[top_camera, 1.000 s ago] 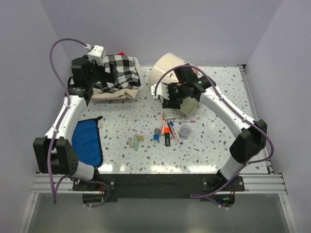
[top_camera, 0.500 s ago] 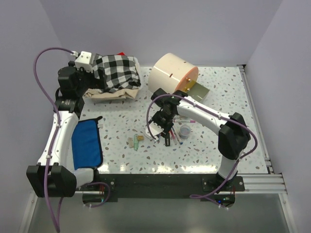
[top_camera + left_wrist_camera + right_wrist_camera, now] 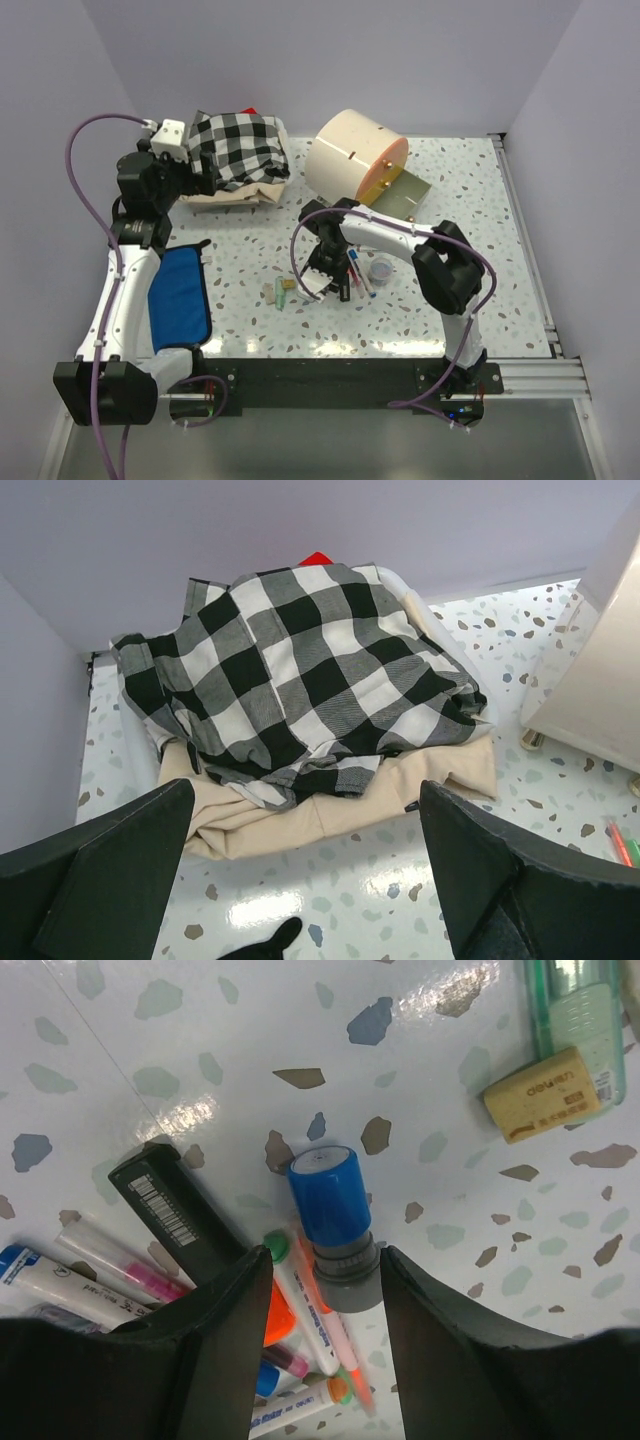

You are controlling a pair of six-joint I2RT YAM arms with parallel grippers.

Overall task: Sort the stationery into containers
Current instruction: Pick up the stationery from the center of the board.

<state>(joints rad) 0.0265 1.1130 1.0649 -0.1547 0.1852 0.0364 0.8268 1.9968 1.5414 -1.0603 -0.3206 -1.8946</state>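
Straddling blue-capped grey plastic cylinder [image 3: 330, 1210] with right gripper [image 3: 325, 1260], jaws apart, contact unclear. Covering parts of thin pens [image 3: 115, 1258] underneath. Left gripper [image 3: 307, 805] spread wide.

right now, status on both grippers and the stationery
Left gripper open, facing checked cloth. Right gripper open, straddling blue-capped cylinder. Pens crowd alongside it.

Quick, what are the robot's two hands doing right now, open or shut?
Left gripper: open wide, holding nothing.
Right gripper: open, fingers either side of the small blue-capped grey cylinder, not clamped on it yet.
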